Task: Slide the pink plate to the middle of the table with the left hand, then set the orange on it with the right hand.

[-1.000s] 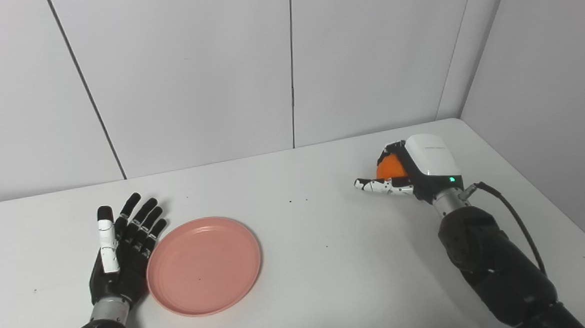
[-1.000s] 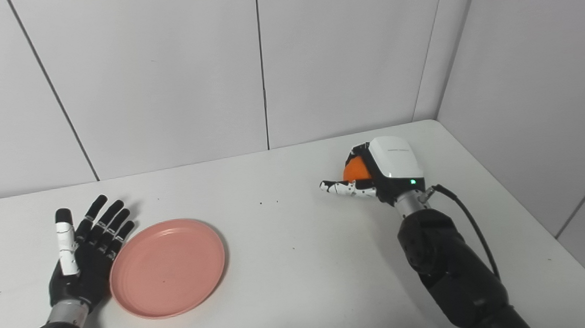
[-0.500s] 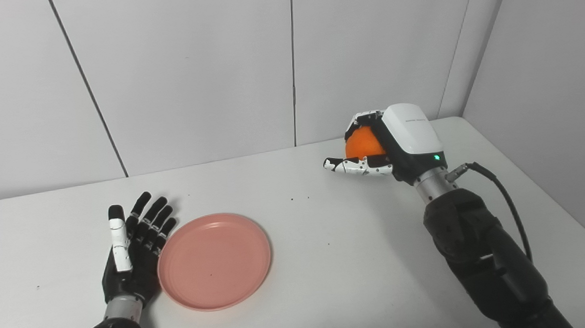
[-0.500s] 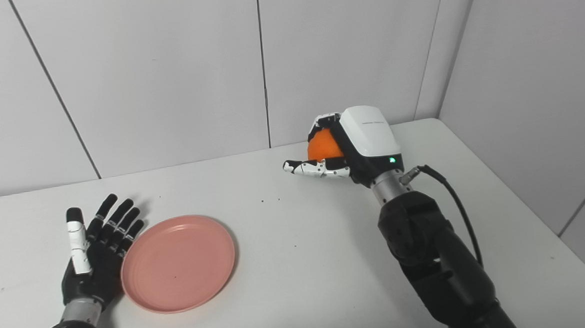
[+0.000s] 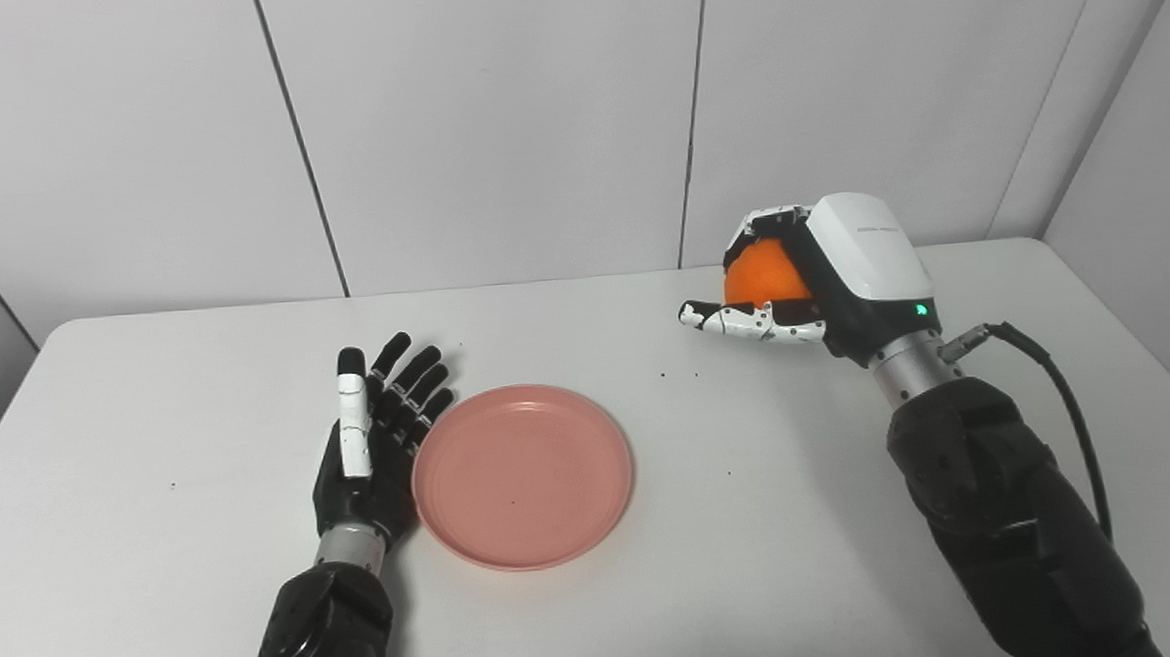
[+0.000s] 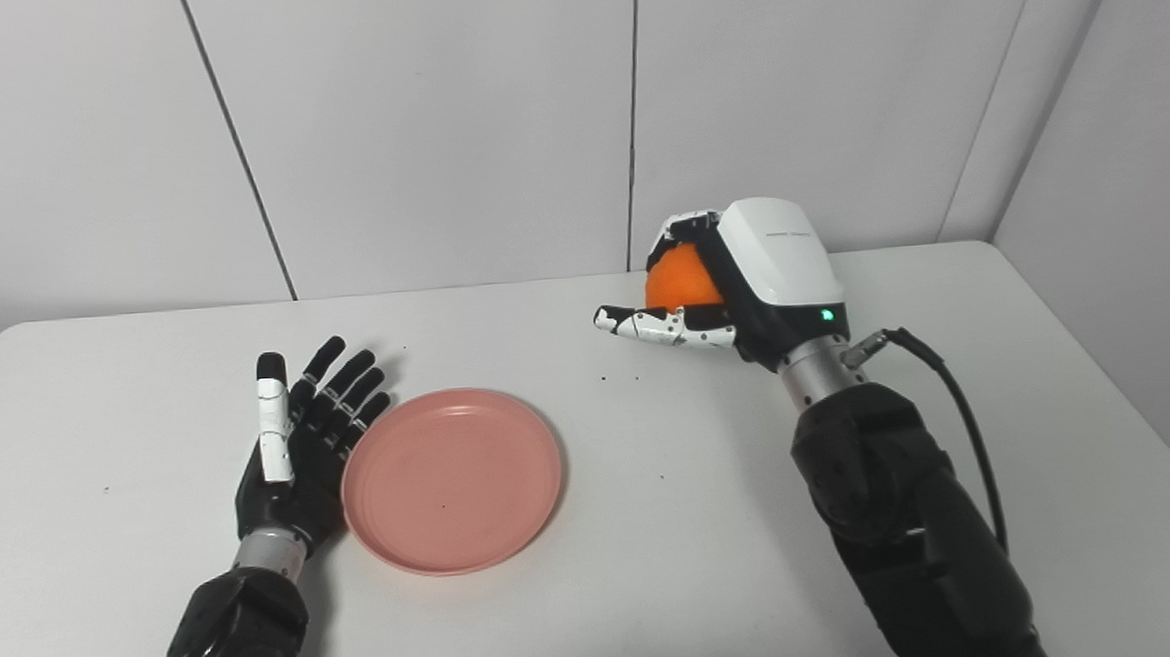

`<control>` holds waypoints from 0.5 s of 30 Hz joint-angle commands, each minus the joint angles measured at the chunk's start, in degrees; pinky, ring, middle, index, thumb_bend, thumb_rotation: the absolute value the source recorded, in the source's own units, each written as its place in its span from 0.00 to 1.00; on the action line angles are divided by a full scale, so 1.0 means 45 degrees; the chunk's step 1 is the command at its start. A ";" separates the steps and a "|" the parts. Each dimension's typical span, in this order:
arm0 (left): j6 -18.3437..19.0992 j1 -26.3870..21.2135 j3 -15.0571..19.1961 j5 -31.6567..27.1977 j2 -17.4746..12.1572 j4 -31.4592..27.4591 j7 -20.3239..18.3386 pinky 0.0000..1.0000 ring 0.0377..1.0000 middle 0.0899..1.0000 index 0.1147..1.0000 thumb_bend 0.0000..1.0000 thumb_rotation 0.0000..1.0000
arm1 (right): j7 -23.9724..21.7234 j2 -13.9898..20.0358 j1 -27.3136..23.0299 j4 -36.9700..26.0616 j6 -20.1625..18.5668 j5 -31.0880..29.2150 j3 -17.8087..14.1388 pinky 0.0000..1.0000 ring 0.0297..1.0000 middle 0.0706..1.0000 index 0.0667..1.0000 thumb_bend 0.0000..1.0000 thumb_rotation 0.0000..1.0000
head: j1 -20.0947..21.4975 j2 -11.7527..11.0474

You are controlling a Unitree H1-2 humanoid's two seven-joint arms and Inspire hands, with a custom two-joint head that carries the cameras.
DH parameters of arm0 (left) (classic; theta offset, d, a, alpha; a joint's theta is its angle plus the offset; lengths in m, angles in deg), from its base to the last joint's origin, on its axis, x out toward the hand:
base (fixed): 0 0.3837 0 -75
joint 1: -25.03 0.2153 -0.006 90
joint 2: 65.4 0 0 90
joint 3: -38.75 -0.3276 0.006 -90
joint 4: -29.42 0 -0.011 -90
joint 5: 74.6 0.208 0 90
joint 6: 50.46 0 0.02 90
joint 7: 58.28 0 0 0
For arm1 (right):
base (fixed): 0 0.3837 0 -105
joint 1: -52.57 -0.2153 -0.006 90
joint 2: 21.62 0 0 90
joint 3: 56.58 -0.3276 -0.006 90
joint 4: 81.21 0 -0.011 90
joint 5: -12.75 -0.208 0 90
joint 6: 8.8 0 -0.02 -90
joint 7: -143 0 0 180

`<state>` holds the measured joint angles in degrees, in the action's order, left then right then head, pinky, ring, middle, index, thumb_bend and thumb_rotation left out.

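Above the counter (image 5: 158, 591) my right hand (image 5: 833, 280), closed around the orange (image 5: 760, 274), has lifted it, while my spread left hand (image 5: 376, 450) has pushed the plate (image 5: 523, 477) toward the middle.

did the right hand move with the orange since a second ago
Yes. The right hand, shut on the orange, has lifted off the table; it now shows against the back wall, where before it sat low on the tabletop.

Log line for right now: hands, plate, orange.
left hand: open, flat against plate's left edge | pink plate: on table, empty | right hand: shut on orange, raised, right of plate
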<state>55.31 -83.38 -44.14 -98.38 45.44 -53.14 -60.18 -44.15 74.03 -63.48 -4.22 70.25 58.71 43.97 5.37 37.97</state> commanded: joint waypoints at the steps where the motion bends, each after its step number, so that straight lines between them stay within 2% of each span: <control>1: 0.0613 0.0196 -0.0085 0.0152 0.0164 0.0215 0.0238 0.87 0.84 0.77 0.80 0.83 0.78 | 0.0217 -0.0080 -0.0650 -0.0447 0.0565 -0.0027 -0.0019 0.11 0.14 0.19 0.26 0.46 0.71 | -0.0249 -0.0036; 3: 0.0536 0.0202 -0.0135 0.0233 0.0198 0.0269 0.0244 0.87 0.84 0.77 0.80 0.83 0.78 | 0.0256 -0.0202 -0.0666 -0.0428 0.0589 -0.0033 0.0032 0.10 0.14 0.18 0.26 0.45 0.69 | -0.0530 -0.0065; 7: 0.0452 0.0206 -0.0210 0.0339 0.0248 0.0358 0.0234 0.86 0.83 0.77 0.80 0.84 0.78 | 0.0379 -0.0545 -0.0678 -0.0406 0.0761 -0.0075 0.0178 0.09 0.12 0.17 0.32 0.45 0.67 | -0.0908 -0.0151; 9: 0.0402 0.0199 -0.0214 0.0369 0.0278 0.0435 0.0211 0.86 0.84 0.77 0.80 0.84 0.78 | 0.0388 -0.0653 -0.0685 -0.0343 0.0906 -0.0110 0.0266 0.09 0.12 0.16 0.29 0.46 0.70 | -0.1028 -0.0211; 10: 0.0384 0.0197 -0.0206 0.0381 0.0300 0.0463 0.0203 0.86 0.84 0.77 0.80 0.84 0.78 | 0.0375 -0.0695 -0.0688 -0.0318 0.0950 -0.0127 0.0302 0.08 0.10 0.14 0.24 0.46 0.71 | -0.1028 -0.0211; 12: 0.0326 0.0199 -0.0189 0.0393 0.0362 0.0530 0.0181 0.86 0.83 0.76 0.80 0.84 0.78 | 0.0285 -0.0854 -0.0757 -0.0266 0.0940 -0.0145 0.0438 0.06 0.08 0.12 0.24 0.45 0.65 | -0.1103 -0.0262; 15: 0.0259 0.0202 -0.0220 0.0459 0.0409 0.0616 0.0194 0.85 0.82 0.76 0.80 0.86 0.77 | 0.0401 -0.1008 -0.0876 -0.0094 0.1167 -0.0147 0.0627 0.06 0.08 0.12 0.21 0.45 0.64 | -0.1240 -0.0302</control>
<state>54.49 -83.53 -44.66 -97.15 46.72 -52.20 -60.09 -43.91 69.53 -64.09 -3.82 72.22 58.13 46.91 -0.17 36.65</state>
